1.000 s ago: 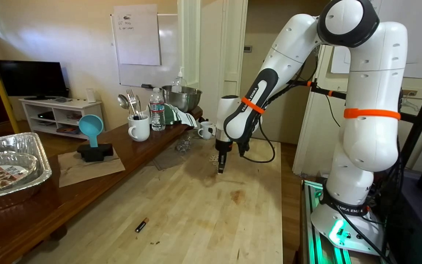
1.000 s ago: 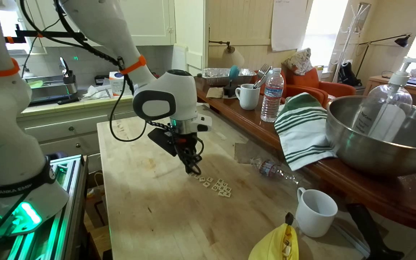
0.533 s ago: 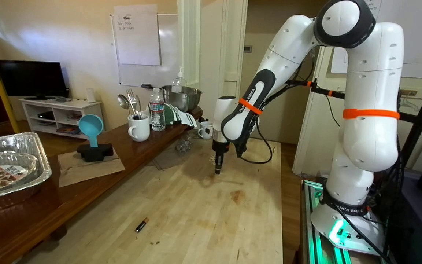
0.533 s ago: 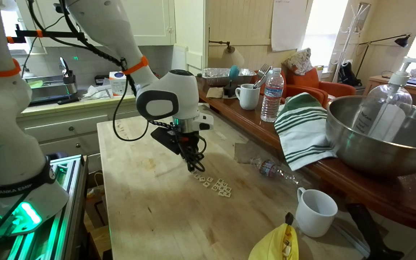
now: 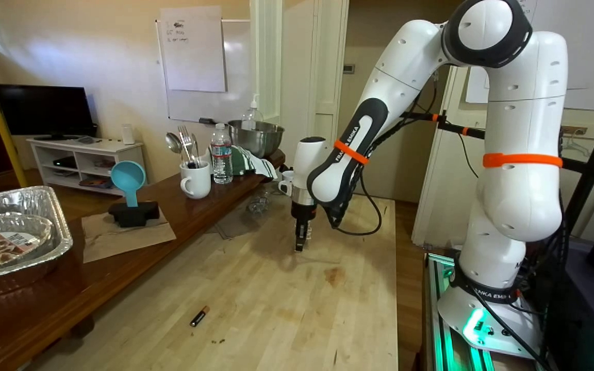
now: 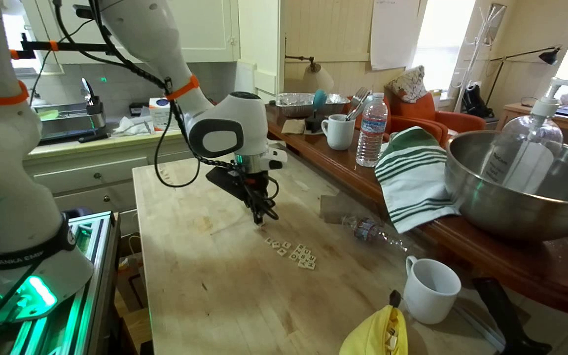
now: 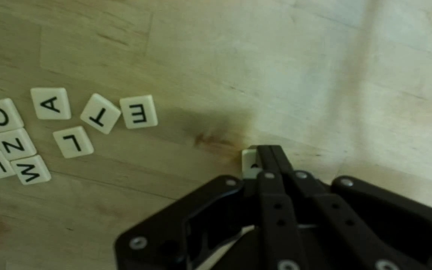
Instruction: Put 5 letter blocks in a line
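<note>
The letter blocks are small, flat cream tiles with black letters on the wooden table. In the wrist view the E (image 7: 138,111), T (image 7: 100,113) and A (image 7: 51,103) lie in a loose row, with the L (image 7: 73,142) beside them. A tight cluster with the O (image 7: 1,115), N (image 7: 14,144) and others is at the left edge. My gripper (image 7: 270,150) is shut, its fingers together. A separate tile (image 7: 248,163) lies against the left side of the fingertips, its letter mostly hidden. In both exterior views the gripper (image 5: 299,248) (image 6: 258,221) is low at the table, away from the tile group (image 6: 302,256).
A crushed plastic bottle (image 6: 375,234), a white mug (image 6: 432,291) and a yellow pouch (image 6: 377,330) are on the table. A battery (image 5: 199,316) lies near the front in an exterior view. A raised wooden ledge (image 5: 173,206) runs along one side with a bowl (image 6: 525,182).
My gripper has moved away from the tile group, leftward and nearer in an exterior view. A tile at its fingertips now shows apart from the group. The grouped tiles look unmoved.
</note>
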`<state>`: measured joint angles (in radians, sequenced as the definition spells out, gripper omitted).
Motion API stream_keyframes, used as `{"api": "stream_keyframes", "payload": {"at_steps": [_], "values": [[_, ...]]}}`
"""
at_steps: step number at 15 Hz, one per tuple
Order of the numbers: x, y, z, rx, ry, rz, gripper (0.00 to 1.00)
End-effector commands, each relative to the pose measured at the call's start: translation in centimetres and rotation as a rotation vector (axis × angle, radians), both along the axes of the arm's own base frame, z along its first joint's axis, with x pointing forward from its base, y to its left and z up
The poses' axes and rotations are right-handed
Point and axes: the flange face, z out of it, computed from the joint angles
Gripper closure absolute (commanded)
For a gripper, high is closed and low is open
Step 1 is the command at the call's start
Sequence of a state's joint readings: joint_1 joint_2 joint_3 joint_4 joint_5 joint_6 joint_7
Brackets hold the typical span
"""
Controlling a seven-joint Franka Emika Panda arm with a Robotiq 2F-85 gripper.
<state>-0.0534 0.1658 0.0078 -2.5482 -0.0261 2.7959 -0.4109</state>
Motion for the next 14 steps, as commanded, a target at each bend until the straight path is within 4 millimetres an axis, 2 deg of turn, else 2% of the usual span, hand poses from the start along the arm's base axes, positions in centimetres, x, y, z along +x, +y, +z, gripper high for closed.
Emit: {"api": "stream_keyframes", "payload": {"at_steps": [1, 8, 14], "values": [[0.4, 1.1, -1.7, 0.0, 0.041, -0.021, 1.0], [0.3, 2.0, 0.2, 0.006, 0.052, -0.076, 1.0], [0.1, 1.6, 2.4, 0.013, 0.017, -0.083, 1.0]]}}
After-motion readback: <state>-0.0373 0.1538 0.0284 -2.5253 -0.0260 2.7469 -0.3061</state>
